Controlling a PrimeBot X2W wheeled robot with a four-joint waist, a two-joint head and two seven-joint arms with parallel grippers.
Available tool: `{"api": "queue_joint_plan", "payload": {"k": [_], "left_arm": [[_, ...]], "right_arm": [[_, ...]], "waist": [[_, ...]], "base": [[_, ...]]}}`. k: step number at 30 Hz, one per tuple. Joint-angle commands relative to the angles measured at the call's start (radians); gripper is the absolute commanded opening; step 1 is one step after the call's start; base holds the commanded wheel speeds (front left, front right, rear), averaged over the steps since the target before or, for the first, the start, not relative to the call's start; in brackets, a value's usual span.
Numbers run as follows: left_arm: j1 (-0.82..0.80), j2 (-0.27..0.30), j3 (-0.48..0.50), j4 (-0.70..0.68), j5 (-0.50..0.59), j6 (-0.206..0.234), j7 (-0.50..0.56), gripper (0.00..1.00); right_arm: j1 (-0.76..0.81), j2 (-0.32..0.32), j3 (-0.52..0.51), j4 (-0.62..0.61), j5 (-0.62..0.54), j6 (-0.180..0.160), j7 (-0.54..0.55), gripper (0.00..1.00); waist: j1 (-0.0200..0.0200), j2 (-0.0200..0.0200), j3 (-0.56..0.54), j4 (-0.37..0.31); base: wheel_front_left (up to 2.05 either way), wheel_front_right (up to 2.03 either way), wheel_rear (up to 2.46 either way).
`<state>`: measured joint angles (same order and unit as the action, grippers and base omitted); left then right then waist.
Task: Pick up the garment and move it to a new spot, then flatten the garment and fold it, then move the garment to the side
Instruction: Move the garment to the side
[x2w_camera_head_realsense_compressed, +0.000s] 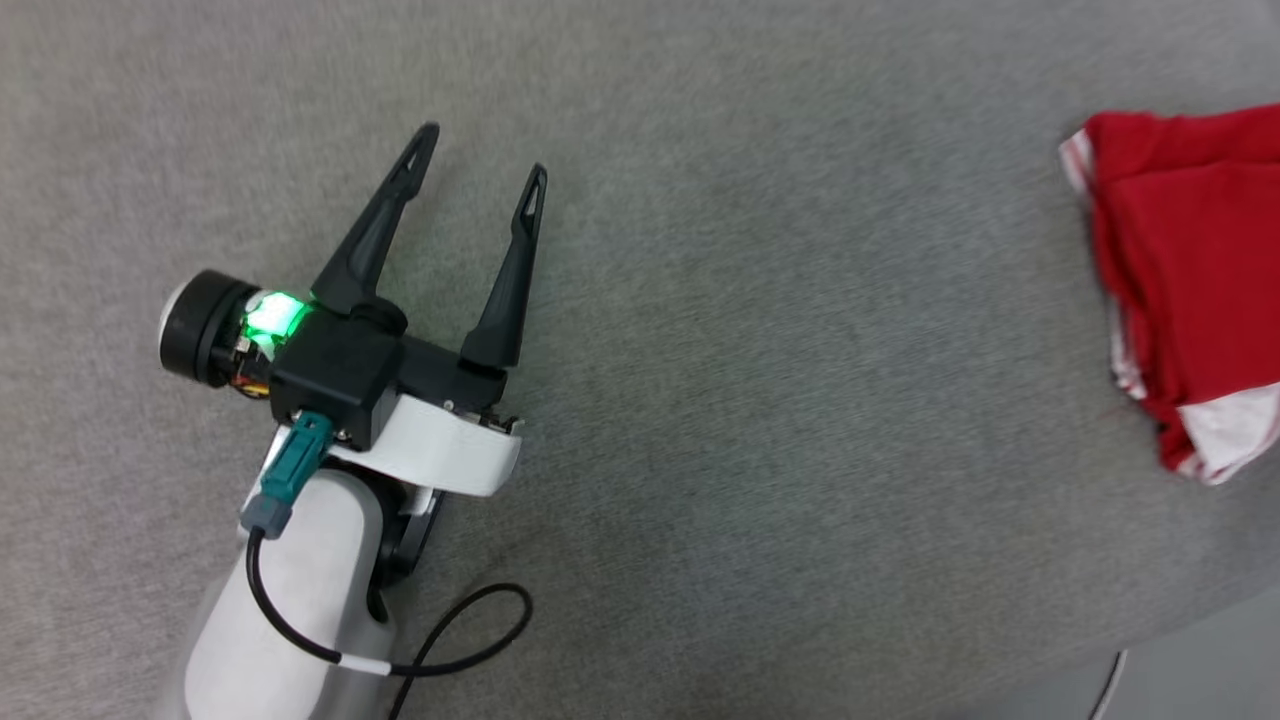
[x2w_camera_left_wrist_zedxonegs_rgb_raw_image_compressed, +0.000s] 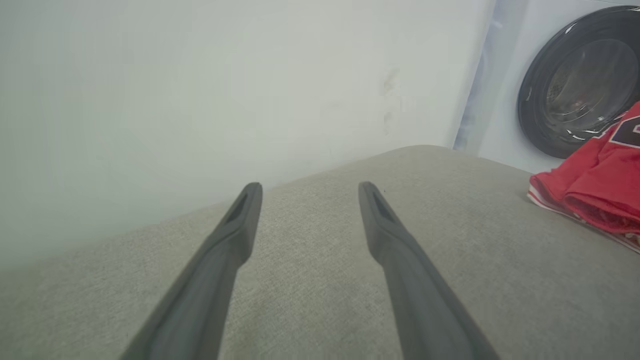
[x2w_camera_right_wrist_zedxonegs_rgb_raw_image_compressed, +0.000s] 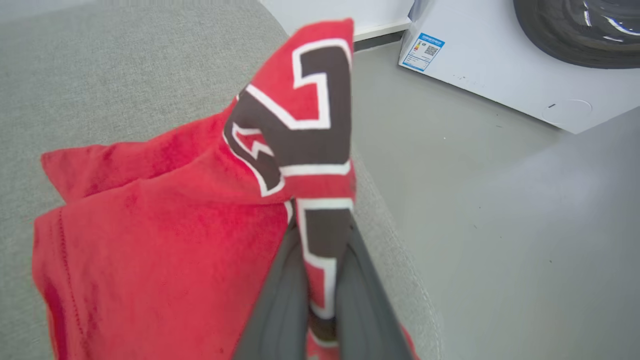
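While the right jaws are clamping together on a fold of the garment (x2w_camera_right_wrist_zedxonegs_rgb_raw_image_compressed: 150, 240), their two dark fingers (x2w_camera_right_wrist_zedxonegs_rgb_raw_image_compressed: 280, 310) are pinching a strip of the black, white-outlined lettering between them. In the right wrist view the red fabric is rising in a peak above the fingertips. The left jaws are standing wide apart and are holding nothing. Their fingers (x2w_camera_head_realsense_compressed: 375, 225) are extending over bare grey fabric of the worktop (x2w_camera_head_realsense_compressed: 750, 350), well apart from the garment. A green light (x2w_camera_head_realsense_compressed: 275, 315) is glowing on the left wrist housing, and a black cable (x2w_camera_head_realsense_compressed: 470, 640) is looping beside the pale forearm (x2w_camera_head_realsense_compressed: 300, 580). The bulk of the garment is lying bunched on the worktop near its rounded rim, at the right edge of the head view, with red-and-white striped trim and a white patch showing along its near side. Beyond the worktop, a white washing machine (x2w_camera_left_wrist_zedxonegs_rgb_raw_image_compressed: 505, 125) with a dark round door is standing on the grey floor (x2w_camera_right_wrist_zedxonegs_rgb_raw_image_compressed: 500, 225), and a pale wall (x2w_camera_left_wrist_zedxonegs_rgb_raw_image_compressed: 200, 100) is running behind the worktop in the left wrist view.
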<state>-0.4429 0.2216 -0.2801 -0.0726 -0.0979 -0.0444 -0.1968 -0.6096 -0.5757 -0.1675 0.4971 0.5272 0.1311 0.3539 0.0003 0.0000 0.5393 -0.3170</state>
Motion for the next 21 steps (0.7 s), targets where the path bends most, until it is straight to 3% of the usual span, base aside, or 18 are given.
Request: {"api": "queue_joint_plan", "payload": {"k": [1,6,7,8,9,10,18,21], "left_arm": [[-0.013,0.006,-0.002,-0.005,0.007,-0.004,-0.001,1.0],[-0.04,0.001,-0.017,-0.007,0.011,-0.004,-0.005,1.0],[-0.044,-0.003,-0.021,-0.005,0.011,-0.004,-0.008,1.0],[-0.049,-0.005,-0.023,-0.003,0.011,-0.005,-0.009,1.0],[-0.052,-0.006,-0.025,0.001,0.01,-0.006,-0.012,1.0],[-0.054,-0.006,-0.026,0.005,0.01,-0.005,-0.013,1.0],[-0.039,-0.02,-0.03,0.037,-0.007,0.006,-0.038,1.0],[-0.01,-0.039,-0.029,0.067,-0.03,0.015,-0.055,1.0]], "right_arm": [[-0.02,-0.005,-0.009,0.007,0.006,-0.001,-0.006,0.0],[-0.052,-0.001,-0.04,0.069,-0.012,-0.001,-0.048,0.0],[-0.058,-0.005,-0.038,0.079,-0.023,-0.001,-0.064,0.09],[-0.064,-0.003,-0.037,0.09,-0.033,-0.001,-0.08,0.4],[-0.069,0.001,-0.04,0.103,-0.043,-0.001,-0.092,0.95],[-0.075,0.0,-0.045,0.115,-0.06,-0.001,-0.109,1.0],[-0.13,-0.001,-0.135,0.209,-0.22,-0.001,-0.277,1.0],[-0.113,0.005,-0.195,0.227,-0.319,-0.001,-0.339,1.0]], "waist": [[-0.0003,0.0,0.075,0.024],[-0.0003,0.0,0.124,0.039],[-0.0003,0.0,0.131,0.043],[-0.0003,0.0,0.135,0.047],[-0.0003,0.0,0.139,0.05],[-0.0003,0.0,0.141,0.054],[-0.0003,0.0,0.097,0.088],[-0.0003,0.0,0.021,0.117]], "base": [[0.0,0.0,0.0],[0.0,0.0,0.0],[0.0,0.0,0.0],[0.0,0.0,0.0],[0.0,0.0,0.0],[0.0,0.0,0.0],[0.0,0.0,0.0],[0.0,0.0,0.0]]}}
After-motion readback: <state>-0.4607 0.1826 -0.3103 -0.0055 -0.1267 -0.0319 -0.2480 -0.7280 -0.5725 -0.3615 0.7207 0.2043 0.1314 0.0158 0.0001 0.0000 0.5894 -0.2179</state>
